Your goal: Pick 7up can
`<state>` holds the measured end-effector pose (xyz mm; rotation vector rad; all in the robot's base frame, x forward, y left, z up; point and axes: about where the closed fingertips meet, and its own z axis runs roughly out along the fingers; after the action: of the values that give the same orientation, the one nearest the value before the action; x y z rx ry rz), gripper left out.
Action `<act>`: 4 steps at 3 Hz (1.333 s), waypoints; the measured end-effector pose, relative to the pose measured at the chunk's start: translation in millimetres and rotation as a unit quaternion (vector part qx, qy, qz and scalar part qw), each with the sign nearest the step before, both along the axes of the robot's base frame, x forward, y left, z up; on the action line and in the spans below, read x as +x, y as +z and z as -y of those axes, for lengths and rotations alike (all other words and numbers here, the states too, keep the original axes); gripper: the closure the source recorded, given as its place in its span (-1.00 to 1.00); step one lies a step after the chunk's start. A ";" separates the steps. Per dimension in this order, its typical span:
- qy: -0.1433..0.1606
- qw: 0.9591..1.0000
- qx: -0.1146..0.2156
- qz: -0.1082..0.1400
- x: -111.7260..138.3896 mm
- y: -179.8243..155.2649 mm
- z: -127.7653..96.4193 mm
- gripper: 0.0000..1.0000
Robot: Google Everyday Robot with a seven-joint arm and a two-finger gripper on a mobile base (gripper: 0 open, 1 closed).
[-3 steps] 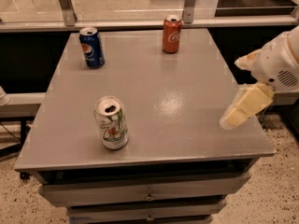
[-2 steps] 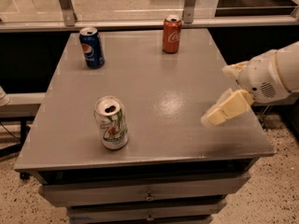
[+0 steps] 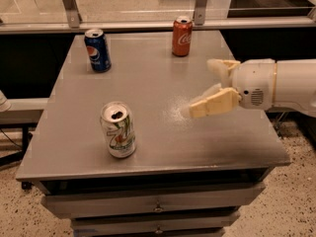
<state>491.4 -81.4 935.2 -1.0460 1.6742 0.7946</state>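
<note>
The arm (image 3: 291, 85) stretches in level from the right, low over the desk (image 3: 148, 78), its white wrist above the right edge. The jaws point left over the desk's right half, spread open and holding nothing. The 7up can (image 3: 118, 130) stands upright near the front left, well apart from them. A Pepsi can (image 3: 97, 50) and a Coke can (image 3: 181, 36) stand at the back

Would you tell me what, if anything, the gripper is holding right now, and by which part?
Nothing. The gripper hangs open over the table, right of the 7up can and apart from it.
</note>
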 end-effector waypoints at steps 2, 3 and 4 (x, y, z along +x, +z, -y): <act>0.075 0.979 0.179 0.056 -46.1 40.8 -90.5 -1.00; 0.117 0.971 0.199 0.069 -69.6 48.0 -132.1 -1.00; 0.144 0.971 0.182 0.063 -87.8 39.6 -157.4 -1.00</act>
<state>403.5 76.0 974.8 -1.0630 1.2238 1.1505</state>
